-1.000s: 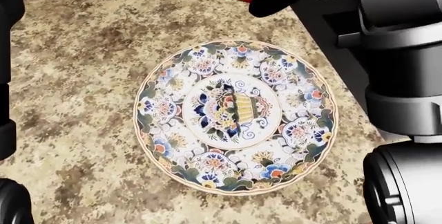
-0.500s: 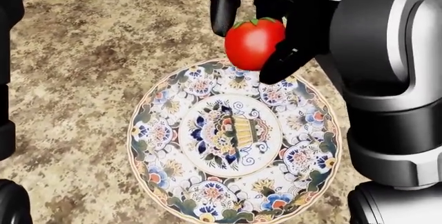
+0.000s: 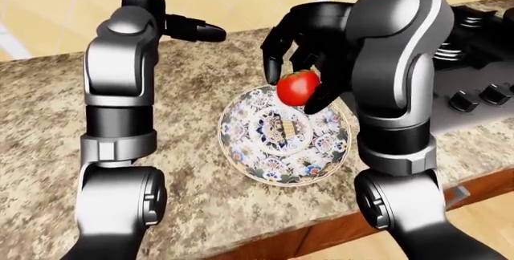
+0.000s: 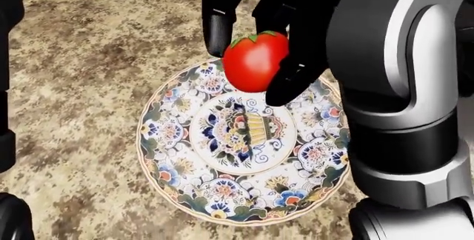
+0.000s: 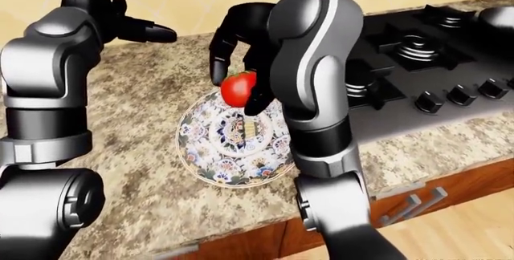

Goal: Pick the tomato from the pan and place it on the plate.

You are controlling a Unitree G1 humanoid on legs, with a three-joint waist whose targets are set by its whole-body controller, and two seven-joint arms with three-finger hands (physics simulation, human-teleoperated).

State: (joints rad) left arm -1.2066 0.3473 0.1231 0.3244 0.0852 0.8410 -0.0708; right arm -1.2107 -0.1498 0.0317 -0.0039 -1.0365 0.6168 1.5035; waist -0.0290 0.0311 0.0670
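My right hand (image 4: pixel 252 56) is shut on the red tomato (image 4: pixel 255 62) and holds it just above the upper part of the patterned plate (image 4: pixel 178 162). The plate lies flat on the granite counter, seen in the left-eye view (image 3: pixel 249 151) too. The tomato (image 3: pixel 299 87) hangs over the plate's far rim there. My left hand (image 3: pixel 188 28) is raised over the counter at the upper left, fingers stretched out, empty. The pan shows in part on the stove, at the right edge of the right-eye view.
A black stove (image 5: pixel 426 43) with burners and knobs (image 5: pixel 462 94) lies to the right of the plate. The granite counter (image 3: pixel 48 109) spreads left of it. The counter's edge and a cabinet with handles (image 5: pixel 414 203) run along the bottom right.
My right hand has brought the tomato down and left from the top edge of the head view to over the plate's upper part. The plate has stayed put.
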